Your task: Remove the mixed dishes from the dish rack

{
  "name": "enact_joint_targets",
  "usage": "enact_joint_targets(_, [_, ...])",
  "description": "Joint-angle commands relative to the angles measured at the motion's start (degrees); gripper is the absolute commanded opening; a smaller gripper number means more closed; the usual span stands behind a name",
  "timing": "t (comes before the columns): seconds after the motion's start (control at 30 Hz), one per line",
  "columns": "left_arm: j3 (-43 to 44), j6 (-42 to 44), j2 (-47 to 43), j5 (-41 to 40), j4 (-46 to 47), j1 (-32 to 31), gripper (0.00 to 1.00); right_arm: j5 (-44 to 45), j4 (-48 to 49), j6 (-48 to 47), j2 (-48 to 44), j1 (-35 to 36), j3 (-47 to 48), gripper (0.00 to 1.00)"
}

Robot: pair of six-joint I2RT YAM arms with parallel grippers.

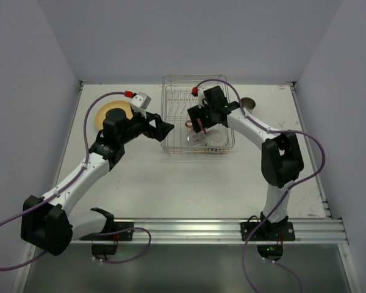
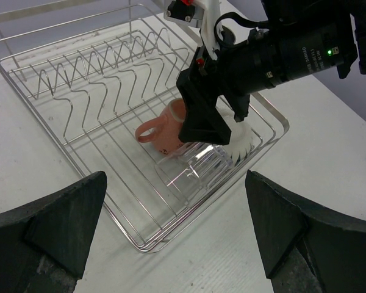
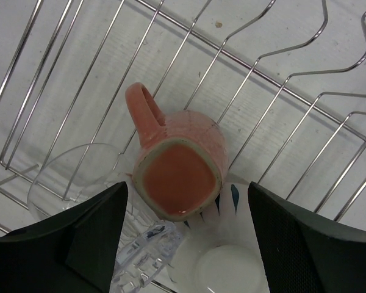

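On the pale worktop [image 1: 189, 189] the left hand [image 1: 163, 127] hangs just off the left side of the dish rack [image 1: 166, 104], its fingers [image 2: 61, 226] spread wide and grasping nothing.

The rack is a silver wire basket. In its near right corner lie three dishes close together:
- A small clear glass [image 2: 192, 171] is on its side and nearest.
- A white bowl [image 2: 243, 139] with blue marks on its wall is to the right of the glass.
- A pink handled mug [image 3: 177, 168] is just beyond them. It is salmon-coloured with a pale base ring. Its base faces the right wrist camera and its handle [image 2: 147, 131] points left.

The right hand [image 3: 188, 186] reaches down into the rack over the mug. Its two black fingers [image 3: 91, 238] are parted, one on either side of the base, and not clenched on it. I cannot tell whether either finger touches the mug.

Farther back, the row of upright plate prongs [image 2: 91, 79] holds nothing.

A yellow-orange plate [image 1: 110, 114] lies flat on the worktop at the far left, well apart from the rack. A small brown cup [image 1: 249, 102] stands near the rack's far right corner.
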Motion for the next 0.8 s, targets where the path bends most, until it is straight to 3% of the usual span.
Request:
enact_joint_targets(0.0, [-0.7,0.2,-1.0,0.7,2.5,0.3,1.00,0.4,2.1,-1.4,0.7,0.3,2.7,0.81])
enact_joint_targets(0.77, [-0.7,0.2,-0.2,0.7,2.9,0.2,1.00,1.8,-0.3,-2.0,5.7,1.1,6.9,0.79])
